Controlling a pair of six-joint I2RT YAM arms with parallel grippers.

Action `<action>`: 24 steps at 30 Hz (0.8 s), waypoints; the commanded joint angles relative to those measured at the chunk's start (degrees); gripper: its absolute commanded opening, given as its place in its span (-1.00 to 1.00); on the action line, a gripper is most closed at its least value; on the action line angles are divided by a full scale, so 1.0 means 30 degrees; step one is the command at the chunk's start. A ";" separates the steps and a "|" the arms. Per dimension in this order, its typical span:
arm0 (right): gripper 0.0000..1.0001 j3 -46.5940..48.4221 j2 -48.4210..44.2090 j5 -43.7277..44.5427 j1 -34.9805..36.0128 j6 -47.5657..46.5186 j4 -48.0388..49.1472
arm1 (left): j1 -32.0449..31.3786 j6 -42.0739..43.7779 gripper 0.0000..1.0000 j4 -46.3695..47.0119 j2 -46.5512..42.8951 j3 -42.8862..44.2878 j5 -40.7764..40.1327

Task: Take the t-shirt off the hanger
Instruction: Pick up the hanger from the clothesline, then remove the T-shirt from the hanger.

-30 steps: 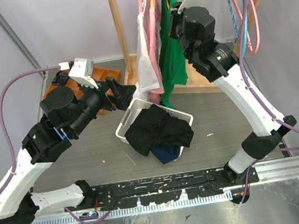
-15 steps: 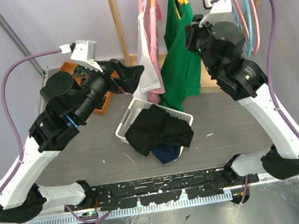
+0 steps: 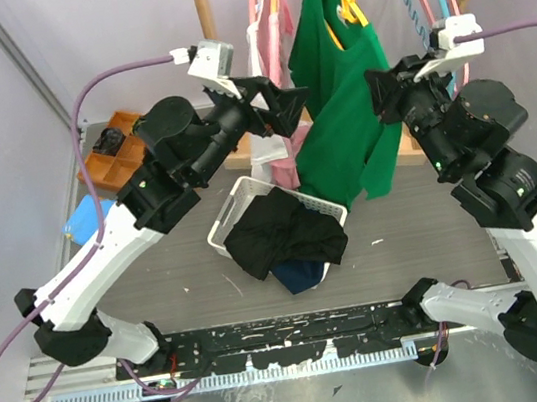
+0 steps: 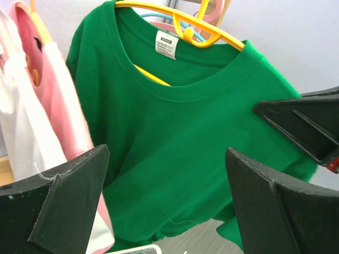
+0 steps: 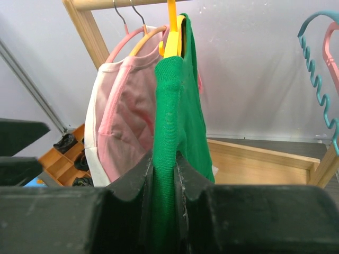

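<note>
Near the rail point(image 5: 100, 3), right end effector point(image 5: 164, 164) clamps t-shirt point(image 4: 180, 132); left end effector point(image 4: 165, 153) gapes.

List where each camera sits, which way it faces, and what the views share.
Top external: above and behind the bases, looking down at the table; both arms show.
Left wrist: on the left arm, facing the green t-shirt front-on; its open jaws frame the view.
Right wrist: on the right arm, seeing the shirt edge-on; its jaws pinch the fabric.
Shared: all show the t-shirt on the yellow hanger.
</note>
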 commanded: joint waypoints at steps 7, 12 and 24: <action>-0.99 0.0503 -0.2137 -0.0267 -0.0061 -0.0596 0.0986 | 0.0048 -0.0600 0.96 0.2749 0.1856 0.1803 0.0692; -0.99 0.0588 -0.2749 -0.0688 -0.0061 -0.0993 0.0824 | 0.0035 -0.0772 0.97 0.3069 0.2841 0.2736 0.0857; -0.99 0.2961 -0.2721 -0.0983 -0.0075 -0.1621 -0.0160 | 0.0045 -0.1069 0.97 0.3241 0.4269 0.4129 0.1048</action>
